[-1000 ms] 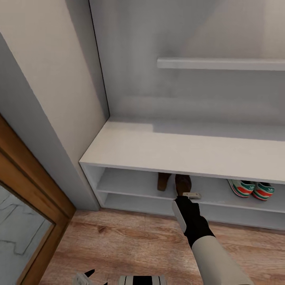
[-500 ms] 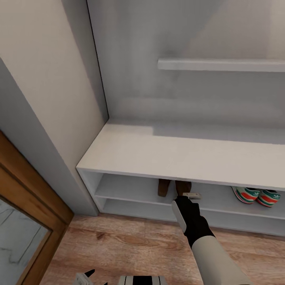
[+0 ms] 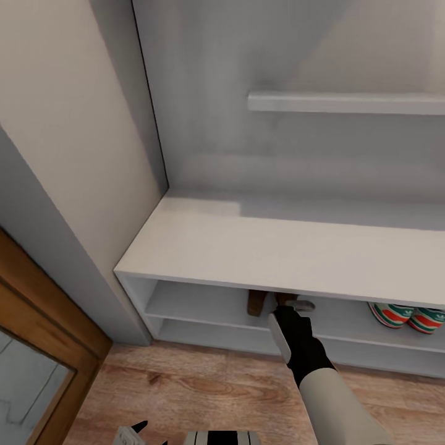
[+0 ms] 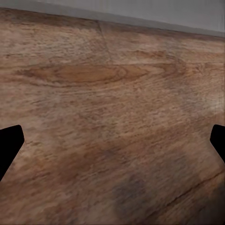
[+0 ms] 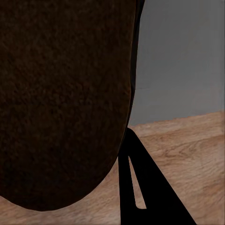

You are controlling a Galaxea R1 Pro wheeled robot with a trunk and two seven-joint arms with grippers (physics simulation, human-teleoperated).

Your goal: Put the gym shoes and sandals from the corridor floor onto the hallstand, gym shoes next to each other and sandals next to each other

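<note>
**A:** Where are your sandals?

**B:** Both sit on the upper open shelf of the hallstand, under the bench top's front edge. The left sandal rests on that shelf; just beside it is the right sandal, with your right gripper at it. In the right wrist view its dark brown leather lies right against one black finger, so the gripper looks clamped on that sandal.

**A:** And the gym shoes?

**B:** Side by side near the same shelf's right end, touching: one, the other. Green stripes and red show; any label is too small to read.

**A:** Your left gripper?

**B:** Your left gripper hangs over the corridor floor, fingers spread wide, holding nothing.
</note>
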